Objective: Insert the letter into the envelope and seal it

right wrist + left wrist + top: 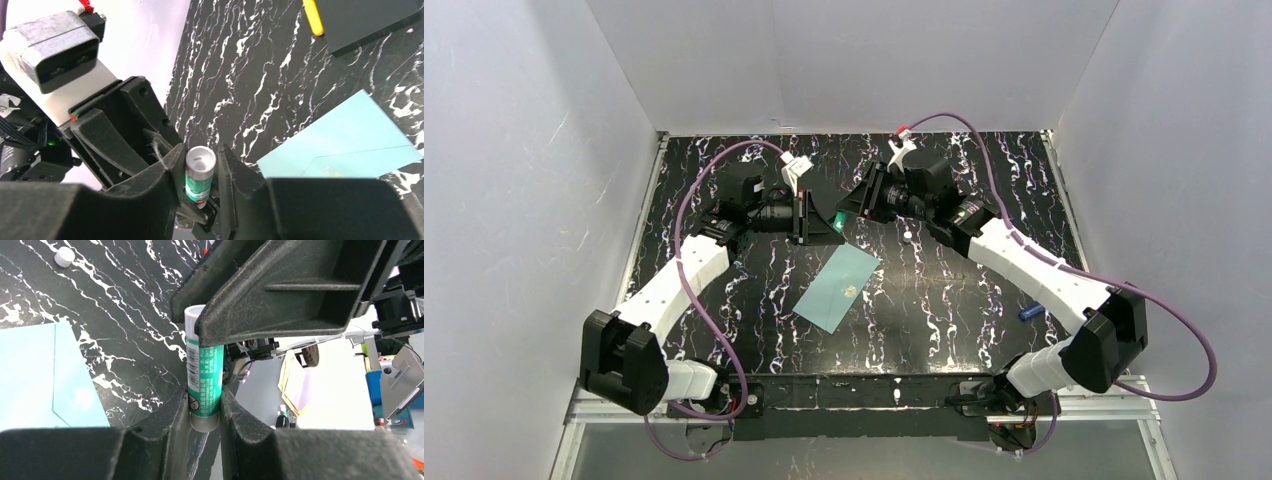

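now, one envelope [838,288], one glue stick [202,375] gripped by left claw [204,396] (right claw [200,153] unclear)

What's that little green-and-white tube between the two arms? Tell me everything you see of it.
A small round tube, likely a glue stick: white plastic with a green label, a barcode and fine print. Its white top looks uncapped. The left tool clamps its lower end. The right tool has a finger on either side of its top, but whether it grips is unclear.

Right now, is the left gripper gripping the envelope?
No: the left gripper is shut on a green glue stick, while the teal envelope lies flat on the table.
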Controlling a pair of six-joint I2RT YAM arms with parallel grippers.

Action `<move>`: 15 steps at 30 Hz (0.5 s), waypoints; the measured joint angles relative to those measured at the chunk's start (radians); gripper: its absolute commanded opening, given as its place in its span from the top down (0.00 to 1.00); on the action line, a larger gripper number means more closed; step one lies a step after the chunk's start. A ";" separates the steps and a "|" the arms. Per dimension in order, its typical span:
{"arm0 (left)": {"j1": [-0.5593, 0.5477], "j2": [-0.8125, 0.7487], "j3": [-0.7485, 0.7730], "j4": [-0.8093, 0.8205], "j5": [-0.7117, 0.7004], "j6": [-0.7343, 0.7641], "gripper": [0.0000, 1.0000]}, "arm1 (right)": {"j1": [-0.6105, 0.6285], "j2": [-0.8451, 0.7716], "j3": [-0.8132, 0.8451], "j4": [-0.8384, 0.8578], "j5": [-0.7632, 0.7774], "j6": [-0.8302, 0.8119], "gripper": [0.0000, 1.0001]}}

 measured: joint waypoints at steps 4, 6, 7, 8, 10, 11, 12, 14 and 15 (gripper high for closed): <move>0.002 0.000 0.000 -0.035 -0.005 0.017 1.00 | 0.000 0.016 0.008 -0.005 -0.029 0.014 0.81; 0.003 0.000 0.000 -0.032 -0.006 0.011 0.95 | -0.002 0.018 0.008 -0.004 -0.043 0.019 0.88; 0.004 0.000 0.000 -0.030 -0.005 0.005 0.88 | -0.002 0.018 0.008 -0.002 -0.047 0.021 0.90; 0.004 0.000 0.000 -0.029 -0.005 0.001 0.81 | -0.003 0.018 0.008 -0.001 -0.048 0.021 0.91; 0.004 0.000 0.000 -0.025 -0.005 -0.017 0.65 | -0.004 0.018 0.008 0.005 -0.055 0.024 0.91; 0.005 0.000 0.000 -0.021 -0.005 -0.029 0.62 | -0.005 0.018 0.008 0.011 -0.060 0.026 0.91; 0.006 0.000 0.000 -0.014 -0.007 -0.040 0.59 | -0.007 0.018 0.008 0.019 -0.069 0.029 0.91; 0.010 0.000 0.002 0.003 -0.020 -0.070 0.56 | -0.006 0.018 0.007 0.034 -0.087 0.034 0.91; 0.013 0.000 0.003 0.014 -0.025 -0.089 0.57 | -0.006 0.018 0.006 0.045 -0.097 0.037 0.91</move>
